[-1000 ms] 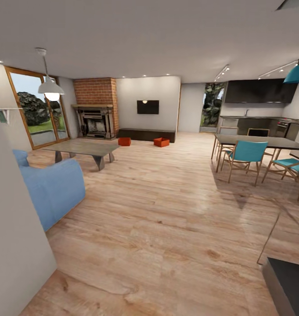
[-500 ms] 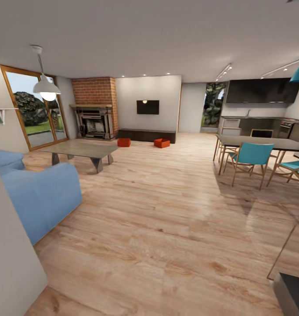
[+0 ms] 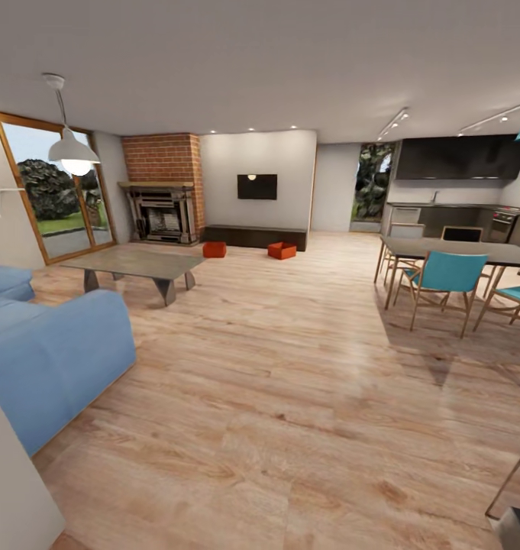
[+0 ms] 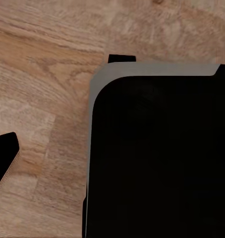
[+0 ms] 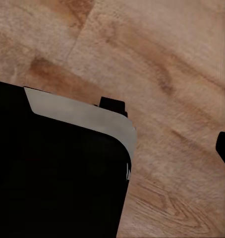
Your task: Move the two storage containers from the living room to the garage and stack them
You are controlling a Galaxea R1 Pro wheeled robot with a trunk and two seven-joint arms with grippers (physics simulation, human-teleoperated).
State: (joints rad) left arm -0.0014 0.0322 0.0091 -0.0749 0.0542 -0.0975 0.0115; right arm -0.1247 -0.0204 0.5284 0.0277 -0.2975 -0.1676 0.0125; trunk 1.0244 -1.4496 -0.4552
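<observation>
In the left wrist view, a small dark tip (image 4: 3,158) poked in over the wood floor (image 4: 43,99). I could not tell if the left pincer was open or clenched. In the right wrist view, another dark tip (image 5: 224,147) sat at the edge. I could not tell for the right pincer either. Each wrist view also had a big black part of the robot (image 4: 157,158) with a grey rim, close above the planks.

In the head view, the light wood floor ran far ahead through the living room (image 3: 275,367). A blue sofa (image 3: 53,359) was near on the left. Past it stood a low grey table (image 3: 134,263), with a white lamp (image 3: 73,149) hanging above. On the right were a dark dining table (image 3: 458,250) and a teal chair (image 3: 443,279).

The two storage containers were far away on the floor by the back wall. One container (image 3: 214,249) was near the brick fireplace (image 3: 166,214). The other container (image 3: 282,250) was to its right, apart from it. Both sat just in front of the long dark cabinet (image 3: 256,236), below the TV (image 3: 257,186).
</observation>
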